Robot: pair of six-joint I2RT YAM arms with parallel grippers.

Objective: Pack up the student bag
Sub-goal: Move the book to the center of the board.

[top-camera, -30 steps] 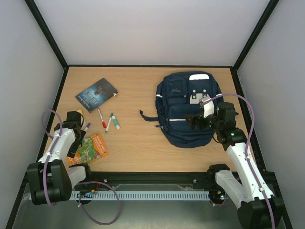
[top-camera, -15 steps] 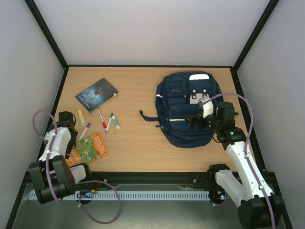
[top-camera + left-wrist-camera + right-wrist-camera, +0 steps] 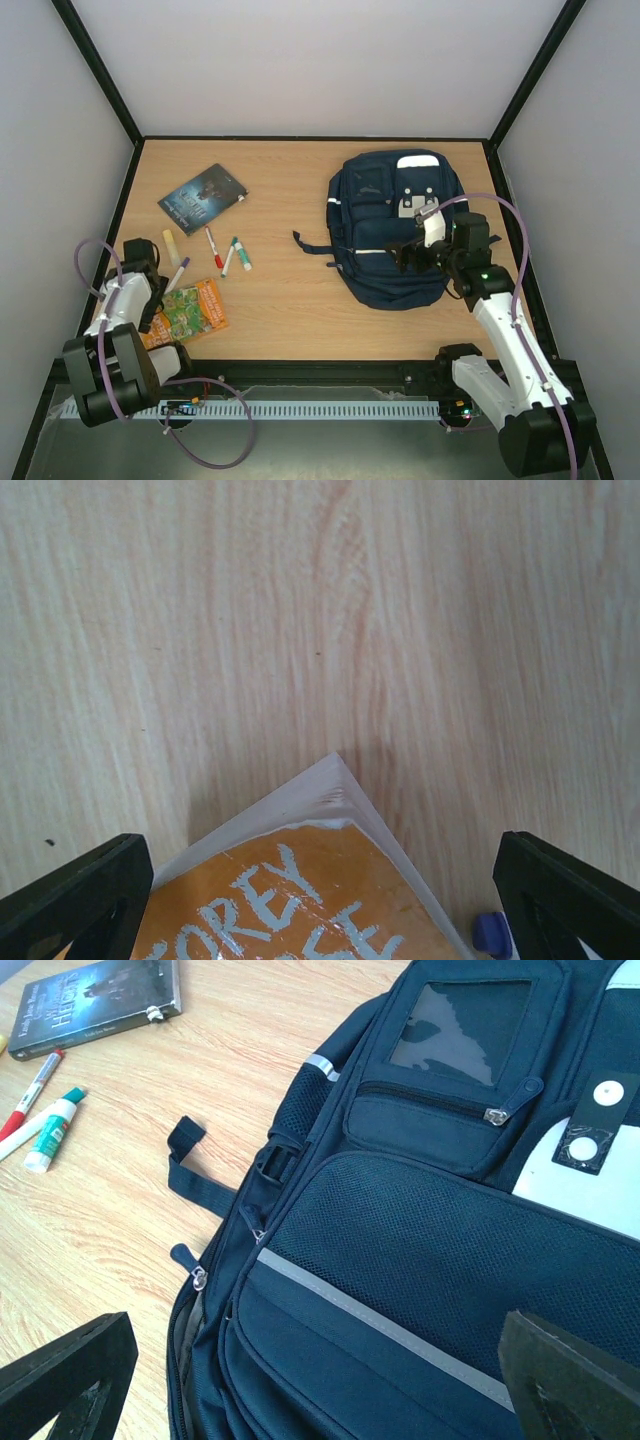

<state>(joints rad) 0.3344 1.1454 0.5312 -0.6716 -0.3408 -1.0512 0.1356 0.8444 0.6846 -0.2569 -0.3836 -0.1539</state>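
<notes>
Navy student bag [image 3: 395, 225] lies flat at the surface's right under the wide right claw [image 3: 405, 256], while the left claw [image 3: 320, 880], equally wide over the orange book's [image 3: 190, 310] corner, may just shove that thin book away.

Overhead over whole table [image 3: 300, 200], wrist views close — orange book [image 3: 300, 910] left, student bag [image 3: 420, 1250] right

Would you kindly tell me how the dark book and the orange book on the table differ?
Cover: the dark book has a blackish-blue cover, the orange book a bright orange and green one. Place: the dark book lies farther back on the left; the orange book lies at the near edge, by the left arm. Both lie flat and closed on the table, outside the student bag.
</notes>
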